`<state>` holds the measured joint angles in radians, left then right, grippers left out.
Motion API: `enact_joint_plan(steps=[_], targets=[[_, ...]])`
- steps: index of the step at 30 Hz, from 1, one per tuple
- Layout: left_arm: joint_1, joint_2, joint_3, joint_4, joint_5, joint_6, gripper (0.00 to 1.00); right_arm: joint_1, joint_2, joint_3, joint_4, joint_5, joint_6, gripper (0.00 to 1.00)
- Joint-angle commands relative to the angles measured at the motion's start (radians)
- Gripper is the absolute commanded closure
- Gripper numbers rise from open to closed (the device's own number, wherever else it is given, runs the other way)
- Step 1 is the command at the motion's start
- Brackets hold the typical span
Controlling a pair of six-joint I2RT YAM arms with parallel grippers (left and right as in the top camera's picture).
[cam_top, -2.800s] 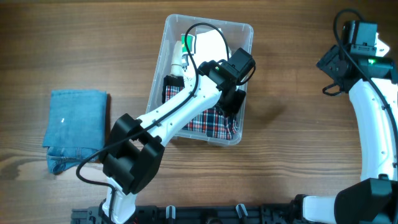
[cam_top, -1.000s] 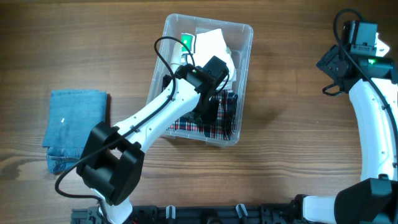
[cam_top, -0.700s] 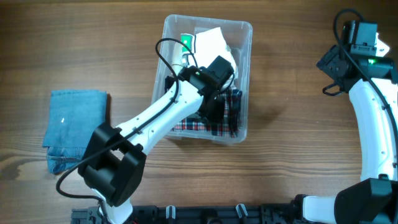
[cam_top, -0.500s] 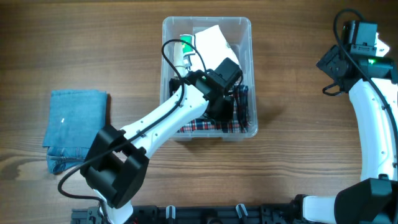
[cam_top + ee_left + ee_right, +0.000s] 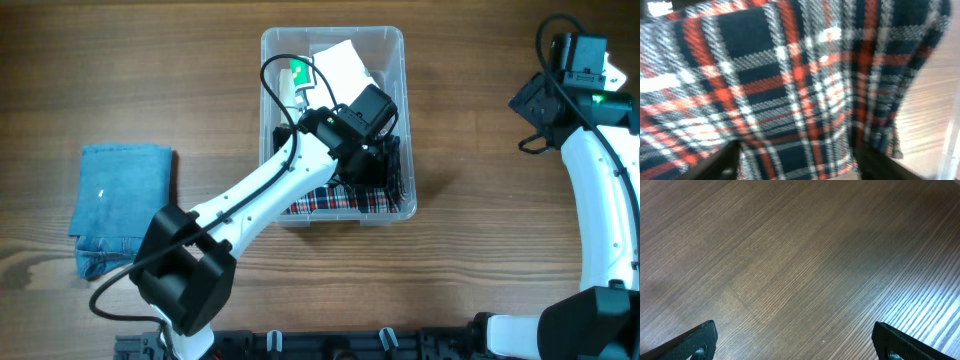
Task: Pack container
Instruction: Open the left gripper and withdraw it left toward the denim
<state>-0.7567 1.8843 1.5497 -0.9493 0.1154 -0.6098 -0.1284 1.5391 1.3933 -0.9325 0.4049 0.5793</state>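
Two claws stood spread: the container (image 5: pixel 264 90) enclosed the left claw (image 5: pixel 372 165), with a plaid cloth (image 5: pixel 340 200) just beneath it, and lay well left of the right claw (image 5: pixel 795 342). Thin plastic would likely flex and slip; its rim looked the safest hold.

Overhead: bright, even light, sharp throughout; soft shadow on the surface (image 5: pixel 500 250) just right of the container (image 5: pixel 333 30). Left wrist: plaid cloth (image 5: pixel 790 90) fills the frame, heavily blurred, out of focus. Right wrist: crisp wood grain, glare streaks bottom right, dimmer toward the top right.
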Motion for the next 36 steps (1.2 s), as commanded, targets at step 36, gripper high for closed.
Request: enact_joint_plan(steps=[36], targets=[[0.842, -0.317, 0.02, -0.444, -0.443, 0.112, 0.0, -0.005, 0.008, -0.01, 0.005, 0.013, 0.004, 0.0]])
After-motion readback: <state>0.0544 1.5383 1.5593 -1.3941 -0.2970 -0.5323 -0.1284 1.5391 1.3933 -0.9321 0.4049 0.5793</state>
